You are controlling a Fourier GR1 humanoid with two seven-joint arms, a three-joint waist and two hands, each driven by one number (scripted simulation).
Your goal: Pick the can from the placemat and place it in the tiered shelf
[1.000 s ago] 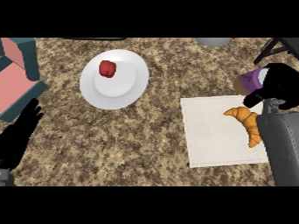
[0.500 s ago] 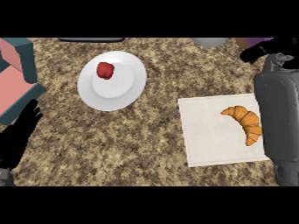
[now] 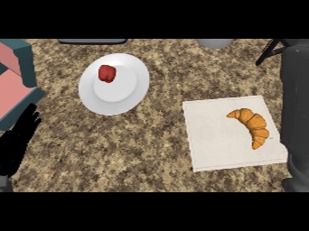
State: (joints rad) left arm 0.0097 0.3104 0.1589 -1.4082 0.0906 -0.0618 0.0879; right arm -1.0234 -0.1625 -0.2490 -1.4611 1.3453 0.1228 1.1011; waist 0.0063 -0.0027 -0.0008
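Metal presumably: light, stiff, slick can, unseen; best gripped mid-wall. Left of placemat (image 3: 214, 135), released left hand (image 3: 9, 146); right hand hidden.

The right forearm (image 3: 304, 113) was cut off at the top edge, the right hand was left unseen, and the tiered shelf (image 3: 10, 85) was mostly hidden behind the forearm.

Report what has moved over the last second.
The grey right forearm stretched up along the right edge, carrying the purple can and right robot hand out of view. The orange croissant on the white placemat, white plate with red item, and left robot hand stayed.
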